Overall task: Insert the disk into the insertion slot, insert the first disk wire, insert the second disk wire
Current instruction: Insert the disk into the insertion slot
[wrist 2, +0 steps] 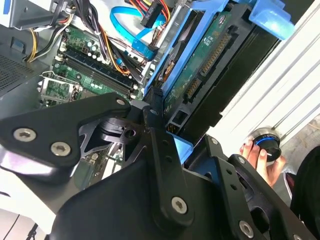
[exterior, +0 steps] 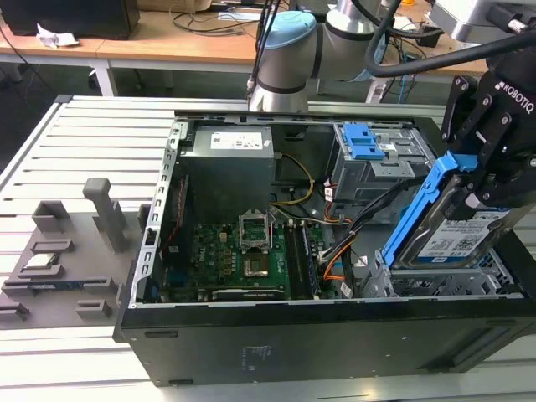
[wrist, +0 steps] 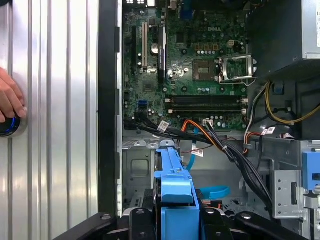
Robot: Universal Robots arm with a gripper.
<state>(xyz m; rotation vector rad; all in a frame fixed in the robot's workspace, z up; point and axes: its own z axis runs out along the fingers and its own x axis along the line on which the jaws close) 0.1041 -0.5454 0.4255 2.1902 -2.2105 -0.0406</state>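
Gripping the disk [exterior: 450, 230] by its top end, the gripper [exterior: 479, 180] is shut tight on the blue frame. The disk is tilted, and its low end sits at the open top of the insertion slot [exterior: 444, 283]; I cannot tell if any of it is inside. Just beside the slot, on the exterior view's left, a bunch of black and orange wires [exterior: 356, 219] runs close to the disk. Past the wires from the slot lies the green motherboard [exterior: 243, 255]. Behind the slot stands a taller grey bay [exterior: 381, 172] with a blue latch [exterior: 364, 141]. A flat blue wire [wrist: 212, 191] curls near the slot in the first wrist view. Well apart from the slot, outside the computer case [exterior: 293, 343], a person's hand [wrist: 10, 100] touches a round button [wrist: 7, 126] on the ribbed table [wrist: 60, 100].
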